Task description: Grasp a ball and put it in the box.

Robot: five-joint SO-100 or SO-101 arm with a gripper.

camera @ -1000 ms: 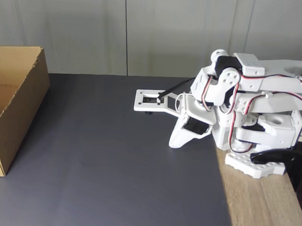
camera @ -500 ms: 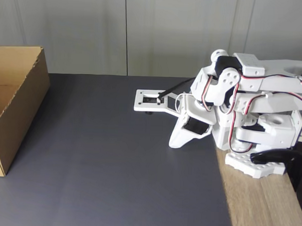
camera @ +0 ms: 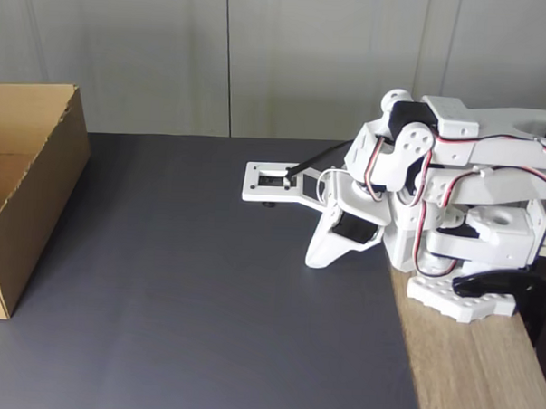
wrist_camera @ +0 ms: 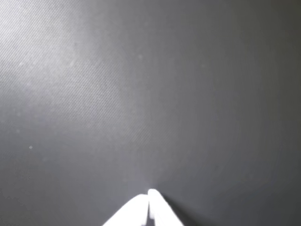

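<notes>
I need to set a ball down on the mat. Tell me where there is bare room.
The dark mat is bare between the cardboard box at the left edge and the folded arm on the right, and along the whole front. It is crowded only at the right, where the shut pincer reaches out almost level over the mat beside the arm's base on the wooden table.

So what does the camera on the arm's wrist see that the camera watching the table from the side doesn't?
The wrist view gives a close look at the fingers: two white tips pressed together just above the mat, with nothing between them, and the mat's fine weave. The fixed view adds the folded white arm, the brown cardboard box at the left edge, the wooden table under the arm's base and the grey wall. Both share the dark grey mat.
</notes>
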